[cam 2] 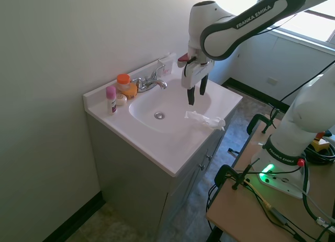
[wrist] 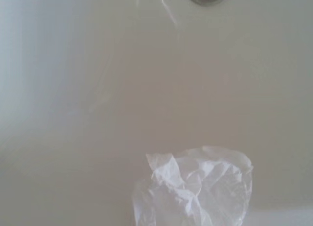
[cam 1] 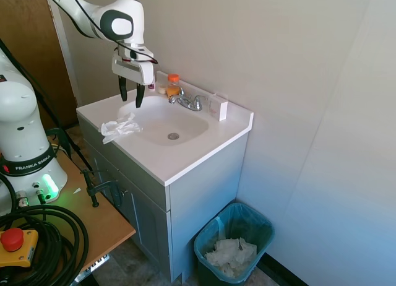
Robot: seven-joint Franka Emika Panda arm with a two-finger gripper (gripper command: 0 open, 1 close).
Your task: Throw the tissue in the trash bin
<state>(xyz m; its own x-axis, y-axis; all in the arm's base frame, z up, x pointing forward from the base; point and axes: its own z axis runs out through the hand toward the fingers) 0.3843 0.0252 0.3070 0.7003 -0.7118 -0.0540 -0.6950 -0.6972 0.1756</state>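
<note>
First exterior view: tissue (cam 1: 120, 127) on sink counter (cam 1: 185, 159) front edge, gripper (cam 1: 131, 102) above and behind it, fingers parted, holding nothing.

Tissue lies crumpled at the basin's rim, long axis running from the basin toward the counter front; gripper hangs over the basin just beyond it, so the reach is judged down and toward the counter edge. Trash bin (cam 1: 263, 227) stands on the floor beside the cabinet, well apart, with white tissues already inside. Legible writing: "FRANKA EMIKA" on the arm; bottle labels unreadable.
</note>
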